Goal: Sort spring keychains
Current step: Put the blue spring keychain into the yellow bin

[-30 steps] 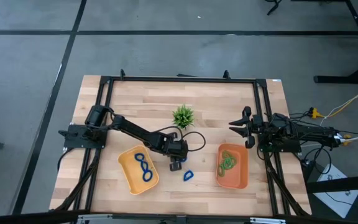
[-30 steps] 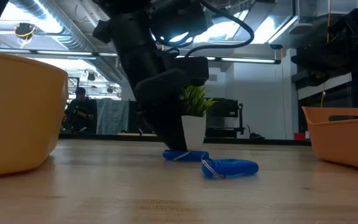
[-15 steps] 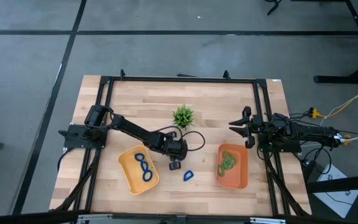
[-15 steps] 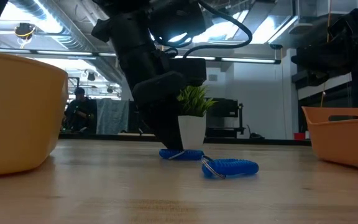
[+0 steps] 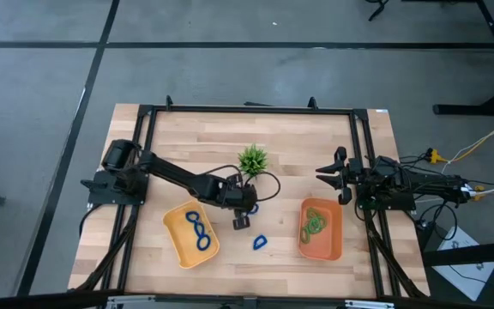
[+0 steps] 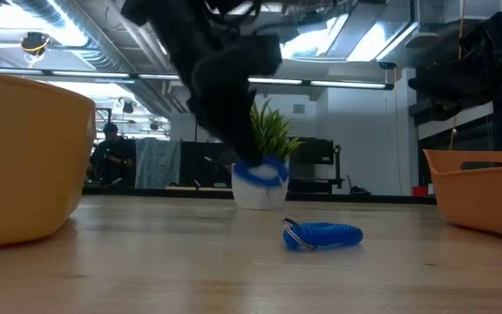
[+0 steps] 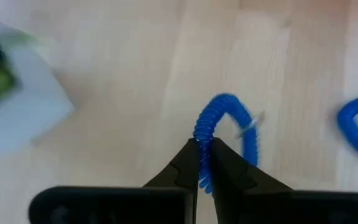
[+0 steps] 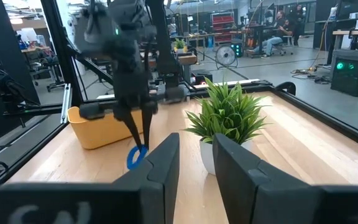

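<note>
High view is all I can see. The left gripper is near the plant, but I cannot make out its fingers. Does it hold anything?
Observer: Yes. In the left wrist view, the left gripper is shut on a blue keychain and pinches its coil.
Operator: Is the keychain off the table?
Observer: Yes. The low view shows it hanging clear above the table, in front of the white plant pot.
Operator: And the right gripper?
Observer: The right gripper waits at the table's right side. Its own wrist view shows the fingers apart and nothing between them.
</note>
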Controlling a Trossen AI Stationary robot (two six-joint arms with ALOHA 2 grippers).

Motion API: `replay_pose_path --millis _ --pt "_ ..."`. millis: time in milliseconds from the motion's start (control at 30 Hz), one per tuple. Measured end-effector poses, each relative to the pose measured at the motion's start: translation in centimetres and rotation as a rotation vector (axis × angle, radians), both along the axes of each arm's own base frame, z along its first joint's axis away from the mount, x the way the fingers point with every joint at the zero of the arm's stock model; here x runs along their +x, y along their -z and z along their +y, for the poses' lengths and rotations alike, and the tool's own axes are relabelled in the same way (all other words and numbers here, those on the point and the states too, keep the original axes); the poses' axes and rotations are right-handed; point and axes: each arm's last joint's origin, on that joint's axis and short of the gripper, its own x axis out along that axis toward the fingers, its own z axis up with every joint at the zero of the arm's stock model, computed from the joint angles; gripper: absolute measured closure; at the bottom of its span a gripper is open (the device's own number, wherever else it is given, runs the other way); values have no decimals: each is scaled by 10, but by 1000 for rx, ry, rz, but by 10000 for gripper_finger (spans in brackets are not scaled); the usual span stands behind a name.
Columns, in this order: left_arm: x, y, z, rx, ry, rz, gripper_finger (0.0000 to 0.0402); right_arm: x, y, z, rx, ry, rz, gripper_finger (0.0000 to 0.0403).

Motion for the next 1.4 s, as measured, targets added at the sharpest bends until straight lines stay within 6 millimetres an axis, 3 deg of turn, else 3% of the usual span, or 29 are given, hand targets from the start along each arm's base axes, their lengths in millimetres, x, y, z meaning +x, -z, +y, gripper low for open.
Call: replay_pose_path --millis 500,933,1400 --pt "-12 -51 6 88 -42 -165 383 0 0 0 0 0 0 305" --pt "-33 -99 12 153 -66 -296 382 0 0 0 0 0 0 305" --pt "-37 -101 12 157 -72 -280 382 0 0 0 0 0 0 305"
